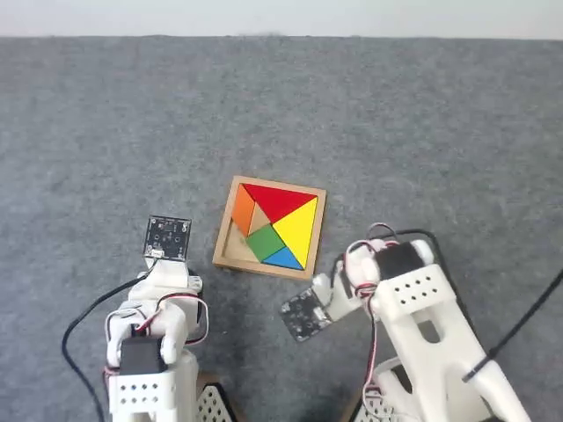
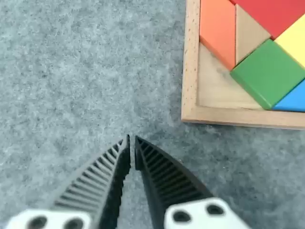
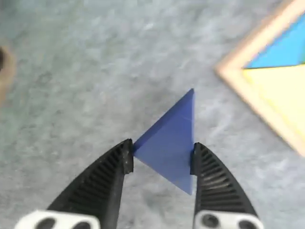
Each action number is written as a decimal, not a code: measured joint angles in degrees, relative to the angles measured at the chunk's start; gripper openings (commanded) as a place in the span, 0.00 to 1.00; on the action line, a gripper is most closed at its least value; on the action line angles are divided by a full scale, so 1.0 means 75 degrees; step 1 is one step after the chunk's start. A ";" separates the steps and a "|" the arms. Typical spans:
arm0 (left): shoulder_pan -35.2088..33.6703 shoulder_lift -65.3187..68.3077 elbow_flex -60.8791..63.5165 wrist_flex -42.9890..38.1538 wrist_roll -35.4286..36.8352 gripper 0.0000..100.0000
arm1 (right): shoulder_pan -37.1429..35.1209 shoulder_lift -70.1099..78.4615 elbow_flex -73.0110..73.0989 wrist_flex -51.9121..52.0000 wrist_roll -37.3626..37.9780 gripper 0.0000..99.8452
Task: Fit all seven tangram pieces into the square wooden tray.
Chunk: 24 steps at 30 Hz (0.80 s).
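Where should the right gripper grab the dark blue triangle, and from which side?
Across its wide middle, one finger on each edge, coming from above. The dark blue triangle looks flat and thin, so only its edges offer a pinch; the right gripper sits that way now.

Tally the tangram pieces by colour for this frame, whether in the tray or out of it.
red piece: 1
yellow piece: 1
orange piece: 1
green piece: 1
tan piece: 1
light blue piece: 1
dark blue piece, held in the right hand: 1
Total: 7
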 measured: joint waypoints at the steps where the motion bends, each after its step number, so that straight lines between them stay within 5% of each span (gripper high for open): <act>1: 0.0000 0.0000 0.0000 0.0000 0.0000 0.02 | -0.0164 0.0000 -0.0129 0.0000 -0.0129 0.12; 8: 0.0000 0.0000 0.0000 0.0000 0.0000 0.02 | -0.0797 0.0715 -0.1278 -0.0023 -0.0492 0.12; 24: 0.0000 0.0000 0.0000 0.0000 0.0000 0.02 | -0.1266 0.6423 -0.6412 0.0645 -0.0422 0.15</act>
